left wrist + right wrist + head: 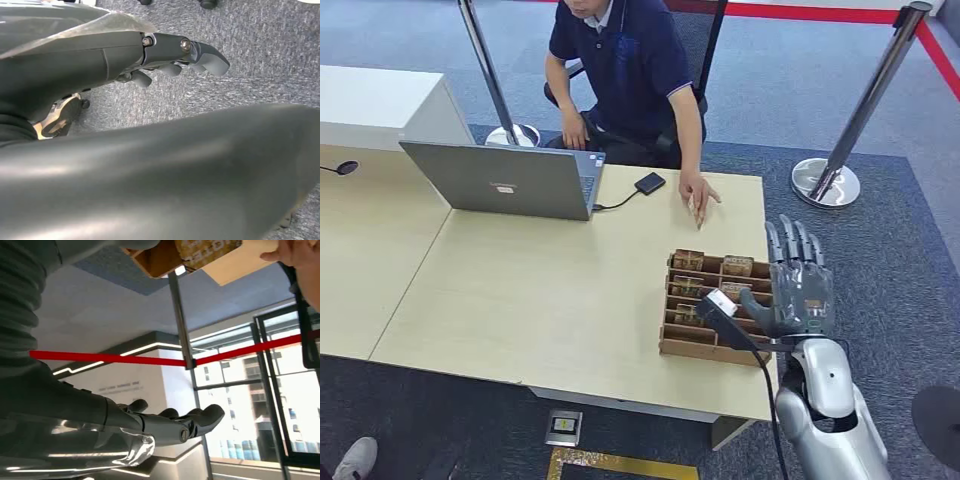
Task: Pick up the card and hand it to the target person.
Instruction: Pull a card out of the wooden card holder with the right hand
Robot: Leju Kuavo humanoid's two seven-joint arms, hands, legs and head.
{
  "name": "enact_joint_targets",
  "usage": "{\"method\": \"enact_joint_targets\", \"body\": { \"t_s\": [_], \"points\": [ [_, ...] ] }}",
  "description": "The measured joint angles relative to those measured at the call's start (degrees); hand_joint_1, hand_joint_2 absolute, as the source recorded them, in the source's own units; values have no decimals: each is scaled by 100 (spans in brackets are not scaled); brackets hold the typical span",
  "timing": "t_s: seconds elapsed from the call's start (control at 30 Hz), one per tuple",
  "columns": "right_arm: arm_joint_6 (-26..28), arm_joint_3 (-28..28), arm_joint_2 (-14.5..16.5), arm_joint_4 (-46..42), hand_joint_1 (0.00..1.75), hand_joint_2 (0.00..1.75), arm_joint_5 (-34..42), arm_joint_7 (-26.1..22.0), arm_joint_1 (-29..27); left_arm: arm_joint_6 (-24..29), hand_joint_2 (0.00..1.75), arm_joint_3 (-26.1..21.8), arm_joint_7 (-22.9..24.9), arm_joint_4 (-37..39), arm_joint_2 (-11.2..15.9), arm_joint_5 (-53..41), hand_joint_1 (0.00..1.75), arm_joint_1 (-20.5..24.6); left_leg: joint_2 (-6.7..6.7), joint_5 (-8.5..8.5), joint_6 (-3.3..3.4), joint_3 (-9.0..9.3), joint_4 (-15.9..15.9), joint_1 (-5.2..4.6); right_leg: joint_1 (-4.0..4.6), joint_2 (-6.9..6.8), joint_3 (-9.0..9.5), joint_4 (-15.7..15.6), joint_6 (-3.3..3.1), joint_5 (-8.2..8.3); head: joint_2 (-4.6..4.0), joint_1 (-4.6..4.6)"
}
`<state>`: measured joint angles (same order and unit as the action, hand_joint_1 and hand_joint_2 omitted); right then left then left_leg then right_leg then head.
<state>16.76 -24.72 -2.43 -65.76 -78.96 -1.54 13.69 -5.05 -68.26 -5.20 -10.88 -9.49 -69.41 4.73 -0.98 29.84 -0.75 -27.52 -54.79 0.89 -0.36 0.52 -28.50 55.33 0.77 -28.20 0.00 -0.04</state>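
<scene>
- Right hand (797,290) is raised beside the table's right edge, palm down, fingers straight and spread, thumb reaching toward the wooden box — nothing gripped in it.
- Something small and dark with a white patch sits at the thumb tip (718,303); whether that is a card or part of the arm's wiring, I cannot tell.
- Just beside the hand: the wooden box (675,345), divided into compartments, with cards (737,265) standing in its slots. They look untouched.
- Left hand (181,52) hangs low over grey carpet, fingers loosely extended, holding nothing.
- Further out across the table (531,300), the person in a dark shirt (629,70) sits at the far side, one hand (697,192) resting on the tabletop, near the box.
- Laptop (509,180) and a small dark device (650,183) sit off to the left of that.
- My read: early stage. Pickup is not done; the hand must go into the box, pinch a card, then carry it across to the waiting person.
</scene>
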Motion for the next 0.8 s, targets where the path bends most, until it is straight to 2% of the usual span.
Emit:
{"method": "enact_joint_targets", "body": {
  "t_s": [0.13, 0.17, 0.23, 0.3, 0.37, 0.6, 0.8],
  "points": [
    [-55, -28, -4, 94, 0, 175, 188, -37, 101, 0, 0, 0, 0, 2, 5, 27, 0, -2, 0, 0, 0, 0, 0, 0, 0, 0, 0, 0, 0, 0, 0, 0],
    [-70, -32, -4, 122, 4, 175, 243, -36, 122, 0, 0, 0, 0, 2, 5, 31, 0, -2, 0, 0, 0, 0, 0, 0, 0, 0, 0, 0, 0, 0, 0, 0],
    [-92, -33, -4, 169, 40, 175, 337, -36, 139, 0, 0, 0, 0, 3, 4, 34, 0, -3, 0, 0, 0, 0, 0, 0, 0, 0, 0, 0, 0, 0, 0, 0],
    [-113, -33, -3, 207, 95, 175, 406, -36, 139, 0, 0, 0, 0, 4, 4, 34, 0, -3, 0, 0, 0, -1, 0, 0, 0, 0, 0, 0, 0, 0, 0, 0],
    [-136, -34, -2, 239, 120, 175, 461, -36, 138, 0, 0, 0, 0, 5, 4, 34, 0, -3, 0, 0, 0, -1, 0, 0, 0, 0, 0, 0, 0, 0, 0, 0],
    [-144, -35, 0, 365, 131, 175, 637, -27, 126, 9, 0, 0, 0, 7, 4, 34, 0, -3, 0, 0, 0, 0, 0, 0, 0, 0, -1, 0, 0, 0, 0, 0],
    [-145, -35, 7, 444, 121, 175, 663, -27, 75, 24, 0, 0, -2, 8, 4, 34, 0, -3, 0, 0, 0, 0, 0, 0, 0, 0, -1, 0, 0, 0, 0, 0]
  ]
}}
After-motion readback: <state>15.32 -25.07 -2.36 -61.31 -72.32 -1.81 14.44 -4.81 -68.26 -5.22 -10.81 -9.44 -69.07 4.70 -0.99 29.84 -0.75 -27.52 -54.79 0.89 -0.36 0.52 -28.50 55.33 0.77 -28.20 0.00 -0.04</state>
